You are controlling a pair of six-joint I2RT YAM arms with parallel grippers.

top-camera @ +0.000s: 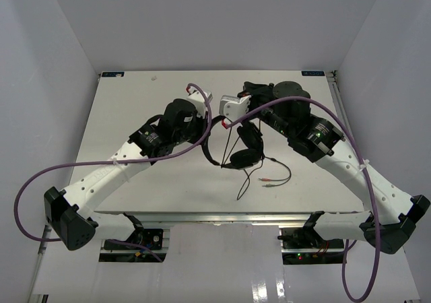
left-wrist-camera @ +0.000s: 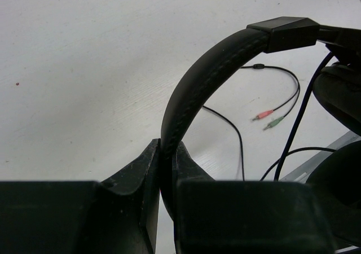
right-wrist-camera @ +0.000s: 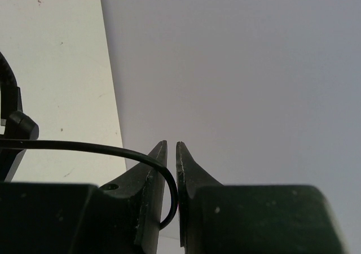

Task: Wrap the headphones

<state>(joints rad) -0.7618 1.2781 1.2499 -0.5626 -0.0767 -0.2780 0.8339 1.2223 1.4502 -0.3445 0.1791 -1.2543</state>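
Note:
The black headphones [top-camera: 244, 157] hang over the middle of the table between my two grippers. My left gripper [top-camera: 206, 140] is shut on the padded headband [left-wrist-camera: 210, 68], which arcs up and right from the jaws [left-wrist-camera: 167, 152]; an earcup [left-wrist-camera: 340, 96] shows at the right edge. My right gripper [top-camera: 231, 116] is raised just behind the headset and shut on the thin black cord [right-wrist-camera: 84, 147], which loops between its fingertips [right-wrist-camera: 172, 152]. The rest of the cord trails down to the table and ends in the red and green plugs [top-camera: 269, 182], which also show in the left wrist view [left-wrist-camera: 269, 118].
Thick purple robot cables [top-camera: 283, 102] arch over both arms. The white table [top-camera: 135, 94] is bounded by grey walls on three sides, and its near edge [top-camera: 222, 213] carries the arm mounts. The right wrist view faces the left wall [right-wrist-camera: 242, 68].

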